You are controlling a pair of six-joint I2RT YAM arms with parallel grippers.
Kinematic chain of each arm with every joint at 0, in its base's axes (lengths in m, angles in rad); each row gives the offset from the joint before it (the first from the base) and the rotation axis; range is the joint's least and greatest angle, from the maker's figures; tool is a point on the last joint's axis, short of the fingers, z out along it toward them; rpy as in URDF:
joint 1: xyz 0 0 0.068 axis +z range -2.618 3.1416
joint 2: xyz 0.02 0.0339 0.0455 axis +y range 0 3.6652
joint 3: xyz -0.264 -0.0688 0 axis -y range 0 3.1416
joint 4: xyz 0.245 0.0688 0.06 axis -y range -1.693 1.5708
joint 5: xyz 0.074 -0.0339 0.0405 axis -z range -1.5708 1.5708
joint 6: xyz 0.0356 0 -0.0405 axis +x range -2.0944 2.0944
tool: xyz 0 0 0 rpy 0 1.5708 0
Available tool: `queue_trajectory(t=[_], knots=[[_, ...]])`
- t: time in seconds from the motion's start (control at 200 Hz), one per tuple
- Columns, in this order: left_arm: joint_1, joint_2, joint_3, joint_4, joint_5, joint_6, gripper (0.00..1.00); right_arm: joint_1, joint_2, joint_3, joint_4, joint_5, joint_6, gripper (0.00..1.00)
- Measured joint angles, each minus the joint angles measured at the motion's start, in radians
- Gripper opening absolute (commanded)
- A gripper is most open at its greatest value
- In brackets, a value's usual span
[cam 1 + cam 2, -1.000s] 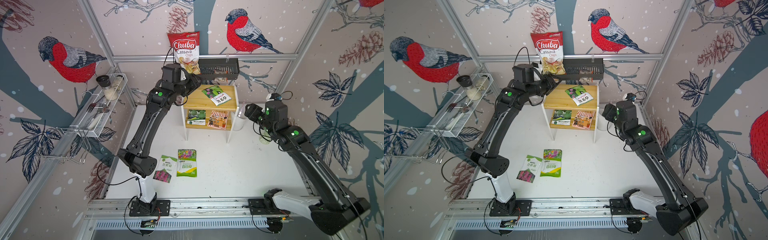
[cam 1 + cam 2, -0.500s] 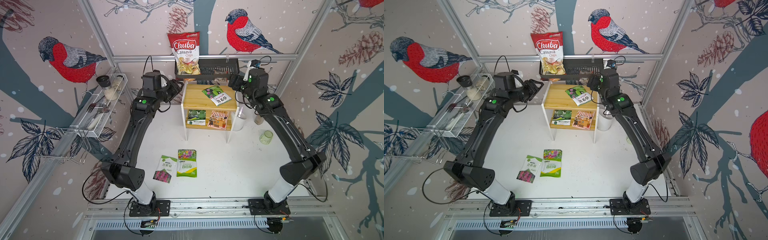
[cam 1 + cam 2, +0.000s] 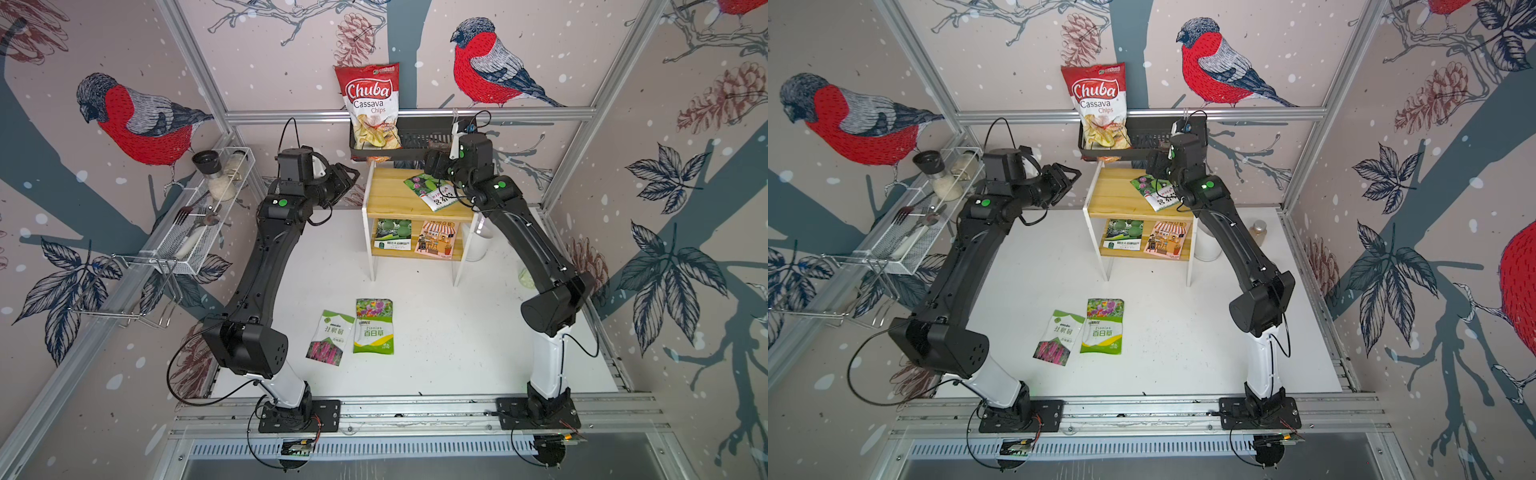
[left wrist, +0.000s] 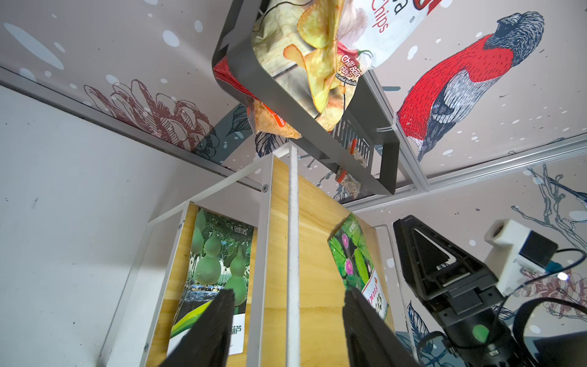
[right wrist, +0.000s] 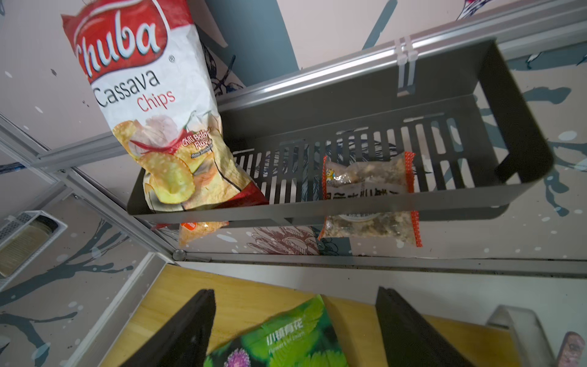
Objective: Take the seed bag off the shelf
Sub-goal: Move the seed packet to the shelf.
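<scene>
The shelf (image 3: pixel 390 195) (image 3: pixel 1113 195) stands at the back of the white table. A green seed bag (image 3: pixel 430 191) (image 3: pixel 1152 189) (image 5: pixel 286 340) with pink flowers lies flat on its top board. My right gripper (image 3: pixel 432 164) (image 5: pixel 293 290) hovers just above that bag's far end, open, with a finger on either side and nothing held. Two more seed bags, a gourd one (image 3: pixel 392 235) (image 4: pixel 219 260) and an orange one (image 3: pixel 436 239), lie on the lower board. My left gripper (image 3: pixel 353 178) (image 4: pixel 288 292) stands open beside the shelf's left side, level with the top board, empty.
A black slotted basket (image 3: pixel 415 139) hangs just above the shelf, holding a Chuba chips bag (image 3: pixel 372 104) and a small snack packet (image 5: pixel 365 178). Two seed bags (image 3: pixel 374 326) lie on the table in front. A wire rack (image 3: pixel 203 216) is on the left wall, a white cup (image 3: pixel 478 245) right of the shelf.
The right arm swung from the right side of the table up over the shelf's top board. The left gripper drew back leftward from the basket to the shelf's side. The left gripper has been nearly still for the last half second.
</scene>
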Motion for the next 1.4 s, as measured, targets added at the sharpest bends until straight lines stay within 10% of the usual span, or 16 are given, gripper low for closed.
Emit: queue_trajectory(t=[0.81,1.216,1.401], knots=[[0.022,-0.035,-0.069,-0.025,0.008,-0.002,0.59,0.083,0.025,-0.039,-0.021,-0.083,-0.052,0.85],[-0.119,0.013,0.073,-0.033,-0.027,0.007,0.59,0.080,-0.048,0.003,-0.093,-0.129,-0.005,0.86],[-0.122,0.026,0.080,-0.035,-0.049,0.008,0.59,0.077,-0.111,0.007,-0.093,-0.114,0.011,0.68]])
